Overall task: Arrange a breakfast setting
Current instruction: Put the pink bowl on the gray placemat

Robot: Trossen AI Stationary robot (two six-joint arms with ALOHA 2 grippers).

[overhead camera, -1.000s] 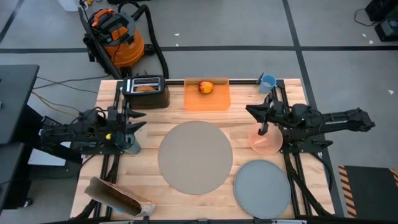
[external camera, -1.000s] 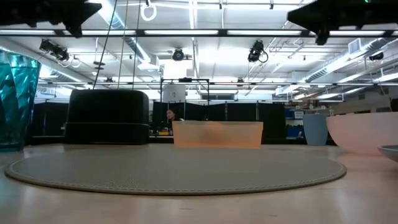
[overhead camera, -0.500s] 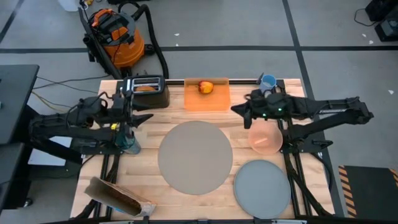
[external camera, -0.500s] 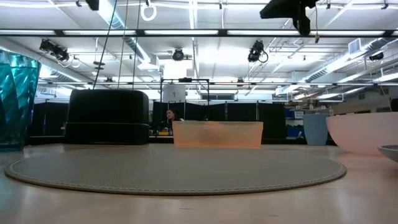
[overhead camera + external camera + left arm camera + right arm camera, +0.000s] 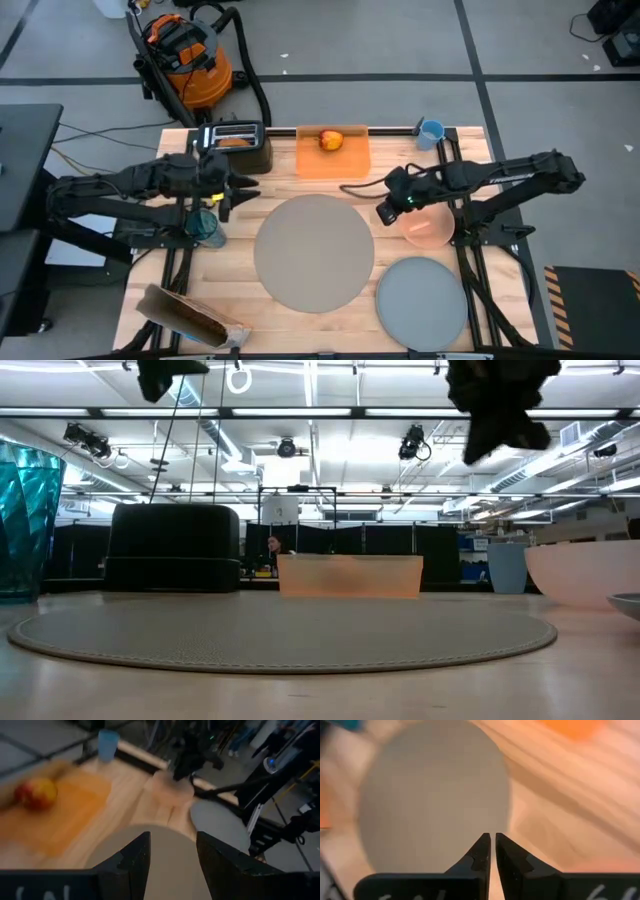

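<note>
Fingers of the left gripper (image 5: 238,188) are held apart, empty, above the table's left side near the toaster (image 5: 236,146). Centrally, the round mat (image 5: 314,252) is laid bare. Right gripper (image 5: 387,209) fingers are closed on nothing, beside the pink bowl (image 5: 428,226).

Matt woven mat (image 5: 314,252), pale wood table (image 5: 250,315)

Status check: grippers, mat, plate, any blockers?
Left gripper open, empty, by black toaster. Right gripper shut, empty, beside small pink bowl. Round grey-brown mat bare; grey plate off it. No blockers.
</note>
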